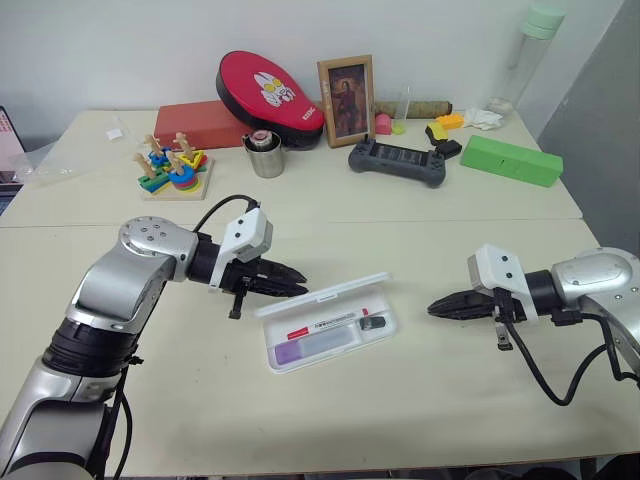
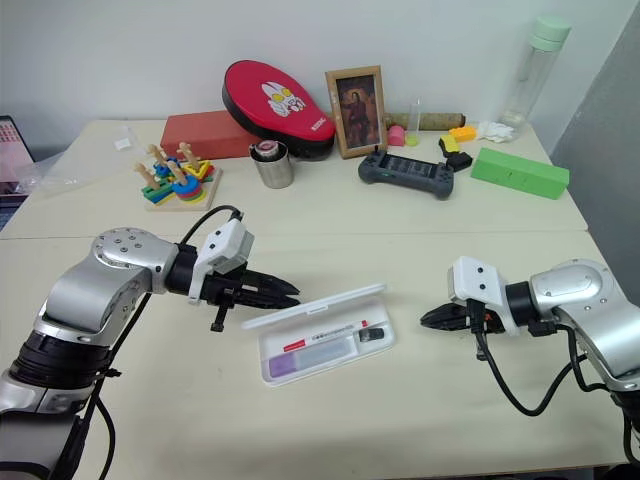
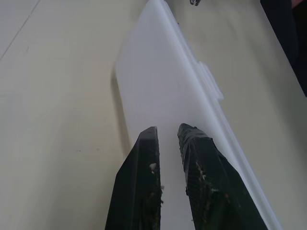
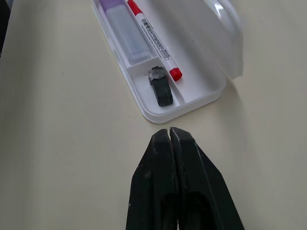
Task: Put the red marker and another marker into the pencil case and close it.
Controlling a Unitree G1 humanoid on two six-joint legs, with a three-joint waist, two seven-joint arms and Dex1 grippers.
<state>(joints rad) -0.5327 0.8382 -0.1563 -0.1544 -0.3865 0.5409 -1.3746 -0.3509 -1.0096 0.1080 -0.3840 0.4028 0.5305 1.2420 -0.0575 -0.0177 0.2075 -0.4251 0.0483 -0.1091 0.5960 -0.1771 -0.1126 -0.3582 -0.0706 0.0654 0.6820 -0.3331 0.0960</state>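
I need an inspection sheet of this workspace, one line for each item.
Surface: beige table, two tops joined.
Job's things: pencil case open, lid raised; red marker and lilac marker lie in its tray beside a small black piece.
Clutter: stacking toy, metal cup, red pouch, picture frame, game controller, green box, bottle.
Grippers: left claw slightly open behind the lid; right claw shut, empty.
Cables: black cable on the right arm.
Surroundings: white wall.

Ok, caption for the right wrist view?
Shut right gripper facing the open pencil case with both markers inside.
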